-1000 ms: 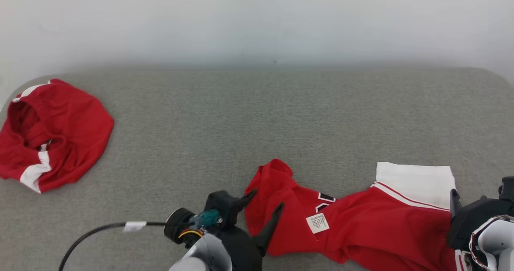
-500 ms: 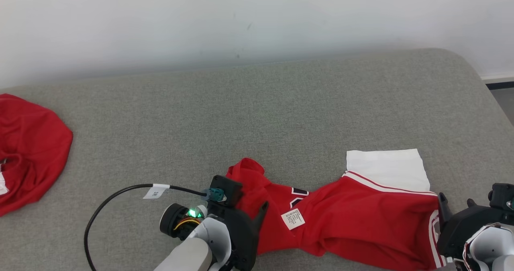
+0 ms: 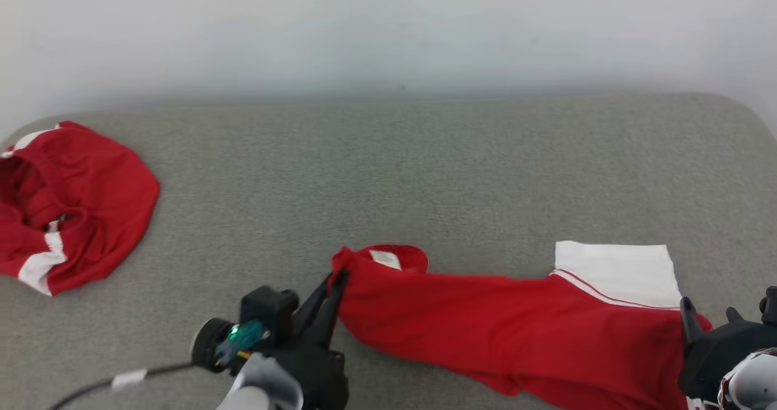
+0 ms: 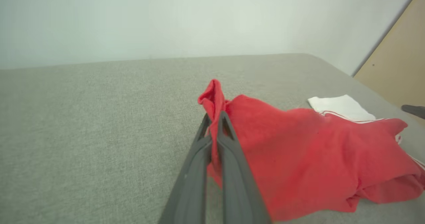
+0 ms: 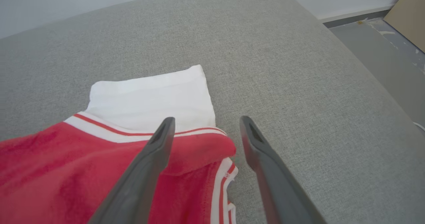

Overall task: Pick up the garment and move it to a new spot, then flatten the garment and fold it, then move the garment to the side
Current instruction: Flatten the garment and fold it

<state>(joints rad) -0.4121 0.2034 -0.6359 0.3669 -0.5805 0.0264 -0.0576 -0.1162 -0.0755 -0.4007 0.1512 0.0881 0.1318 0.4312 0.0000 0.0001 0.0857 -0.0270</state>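
Looking down from the head camera, you see the red garment [image 3: 485, 319] stretched along the near part of the grey cushion [image 3: 425, 167], running from the middle towards your right. Its white sleeve [image 3: 613, 267] lies flat on the cushion at the right end, on the far side of the red cloth. At the left end the neck opening faces up, with a white label [image 3: 384, 258] showing inside it.

Your left gripper [image 3: 339, 276] sits at that left end with its two fingers pressed together on the edge of the cloth just beside the neck opening. In the left wrist view the left gripper [image 4: 214, 116] has a fold of the red garment [image 4: 298, 151] pinched between its fingers, and a ridge of cloth stands up past the tips.

Your right gripper [image 3: 707, 313] is at the right end with its fingers spread wide. In the right wrist view the right gripper [image 5: 206, 121] holds nothing: one finger is over the red garment [image 5: 49, 164] near the white sleeve [image 5: 149, 101], the other over bare cushion, and the striped edge lies between them. You cannot tell whether either finger touches.

A second red garment [image 3: 73, 203] lies crumpled at the far left, well apart. A black cable [image 3: 91, 386] trails from the left wrist.
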